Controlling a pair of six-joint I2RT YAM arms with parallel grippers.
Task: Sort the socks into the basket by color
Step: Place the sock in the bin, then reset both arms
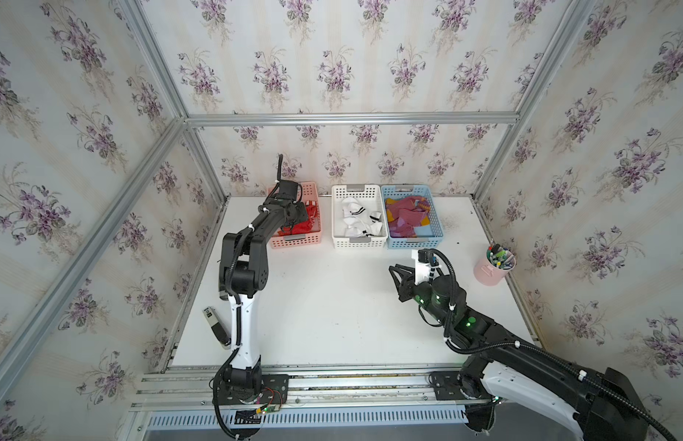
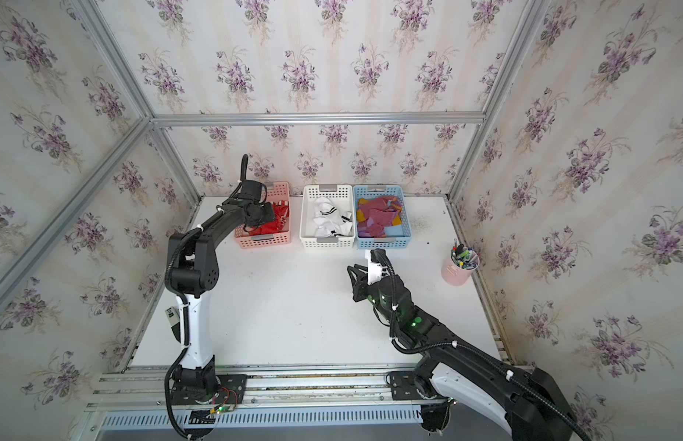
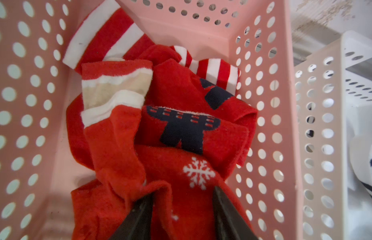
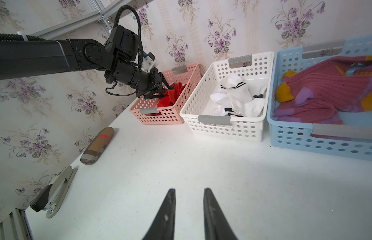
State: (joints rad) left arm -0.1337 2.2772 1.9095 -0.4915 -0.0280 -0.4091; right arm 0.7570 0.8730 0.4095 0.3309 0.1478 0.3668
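Three baskets stand in a row at the back of the table. Red socks point(image 3: 181, 91), some white-striped, lie in the pink basket point(image 1: 294, 239). The white basket point(image 1: 358, 240) holds white socks with black bands point(image 1: 361, 219). In the blue basket point(image 1: 414, 242) are maroon ribbed socks point(image 1: 406, 219) with mustard parts. My left gripper point(image 3: 181, 193) reaches into the pink basket. Its fingers point(image 3: 220, 199) are open over a bunched red snowflake sock point(image 3: 198, 176). My right gripper point(image 4: 189, 189) hovers over bare table in front of the blue basket, open by a narrow gap with nothing in it.
A pink cup of pens point(image 1: 494, 269) stands at the table's right edge. Along the left edge lie a stapler point(image 4: 54, 191) and a brown plaid case point(image 4: 97, 145). Wallpapered walls with metal frame rails close in the table on three sides.
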